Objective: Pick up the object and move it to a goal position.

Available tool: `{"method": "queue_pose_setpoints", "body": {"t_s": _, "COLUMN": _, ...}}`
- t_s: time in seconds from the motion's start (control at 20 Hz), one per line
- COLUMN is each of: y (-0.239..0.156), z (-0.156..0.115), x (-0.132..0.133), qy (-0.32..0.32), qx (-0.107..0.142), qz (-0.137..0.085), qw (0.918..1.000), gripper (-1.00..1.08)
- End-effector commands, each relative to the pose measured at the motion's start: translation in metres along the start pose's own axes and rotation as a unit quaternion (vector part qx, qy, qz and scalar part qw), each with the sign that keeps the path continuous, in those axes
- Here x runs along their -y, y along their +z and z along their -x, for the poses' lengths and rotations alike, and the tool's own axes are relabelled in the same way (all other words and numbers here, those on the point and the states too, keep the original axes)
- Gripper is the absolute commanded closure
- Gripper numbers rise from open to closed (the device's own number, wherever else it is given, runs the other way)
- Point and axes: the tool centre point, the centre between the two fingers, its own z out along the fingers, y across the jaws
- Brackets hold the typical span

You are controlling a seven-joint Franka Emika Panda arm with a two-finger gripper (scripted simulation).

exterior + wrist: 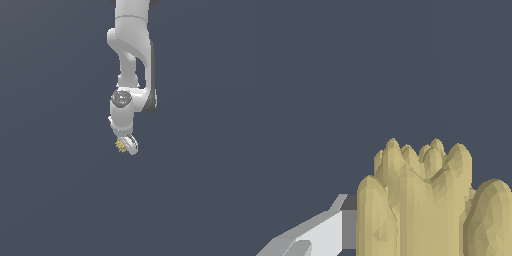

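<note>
**Claw holding the yellow lump, arm hanging against a plain grey-blue background**

Exterior view: the white Panda arm [131, 65] is coming down from the top edge of the frame, with the wrist bending toward the exterior view's right at the lower end. The claw [126, 145] is sitting at the bottom of the arm, tilting slightly rather than pointing straight down. The object [120, 145] – a small pale yellow-tan lump with a spiky outline – is showing at the claw's tip, on the side toward the exterior view's left, touching the white finger [132, 145] beside it. It is looking narrower than the claw body above it.

Wrist view: the object [426, 205] is filling the lower part of the frame, very close to the camera – several rounded, bumpy lobes standing side by side, faceted and tan. One white and grey finger [321, 235] is reaching up against the lump's side, touching it. The second finger is hidden behind the lump.

Claw state: closing narrowly on the lump, which is sitting between the fingers.

Background is uniform dark grey-blue in both views. I cannot tell whether the lump is resting on a surface or raised off it – no shadow or edge is showing.
</note>
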Motion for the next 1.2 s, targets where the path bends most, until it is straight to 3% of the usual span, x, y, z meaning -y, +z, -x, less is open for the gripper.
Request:
{"method": "queue_pose_setpoints", "body": {"t_s": 0.0, "y": 0.001, "z": 0.0, "x": 0.0, "qy": 0.0, "qx": 0.0, "qz": 0.001, "qw": 1.0, "gripper": 1.08}}
{"method": "queue_pose_setpoints", "body": {"t_s": 0.55, "y": -0.009, "z": -0.012, "x": 0.003, "qy": 0.0, "qx": 0.0, "qz": 0.0, "qw": 1.0, "gripper": 1.08}}
{"method": "queue_pose_setpoints", "body": {"t_s": 1.15, "y": -0.058, "z": -0.077, "x": 0.02, "qy": 0.0, "qx": -0.001, "qz": 0.001, "qw": 1.0, "gripper": 1.08}}
